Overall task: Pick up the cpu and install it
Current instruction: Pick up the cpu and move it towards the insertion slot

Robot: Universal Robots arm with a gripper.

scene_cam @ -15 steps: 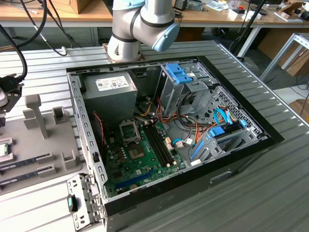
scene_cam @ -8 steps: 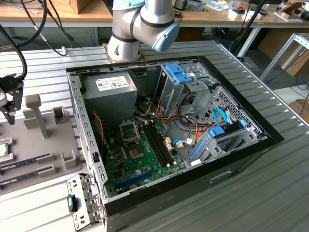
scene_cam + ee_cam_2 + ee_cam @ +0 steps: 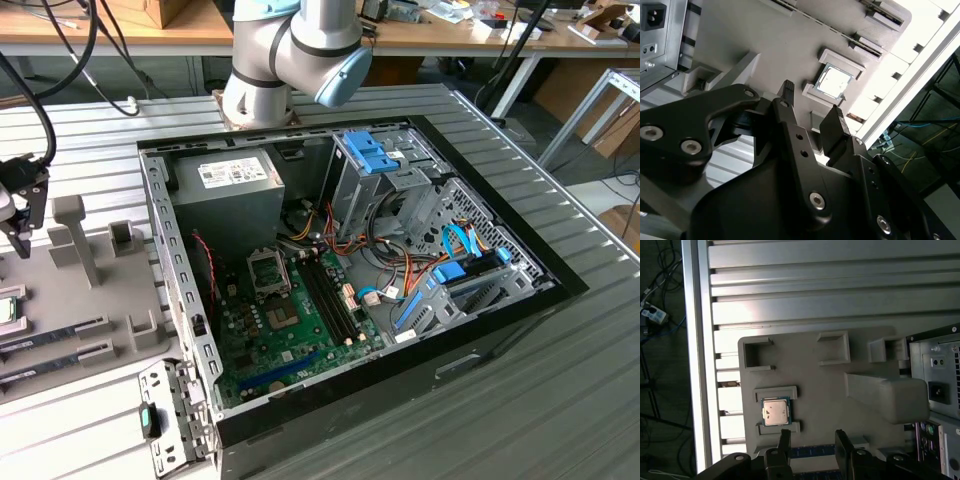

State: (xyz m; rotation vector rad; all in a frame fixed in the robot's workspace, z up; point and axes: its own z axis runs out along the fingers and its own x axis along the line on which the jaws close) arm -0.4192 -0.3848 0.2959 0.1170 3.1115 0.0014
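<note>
The cpu (image 3: 775,411) is a small silver square with a green rim, lying flat in a framed pocket of the grey holder plate (image 3: 830,385). In the second wrist view the cpu (image 3: 834,81) gleams in the same pocket. My gripper (image 3: 813,441) hovers above the plate, open and holding nothing. The chip sits beside and a little ahead of the black fingertips (image 3: 788,93), not between them. In the exterior view the gripper (image 3: 22,225) hangs at the far left over the holder plate, with the cpu (image 3: 7,311) at the picture's left edge. The motherboard socket (image 3: 268,268) lies inside the open computer case.
The open computer case (image 3: 190,330) takes up the middle of the slatted metal table (image 3: 560,380), with the power supply box (image 3: 225,190) at its back. Memory sticks (image 3: 50,338) lie in slots of the holder plate. Grey upright posts (image 3: 75,235) stand on the plate near the gripper.
</note>
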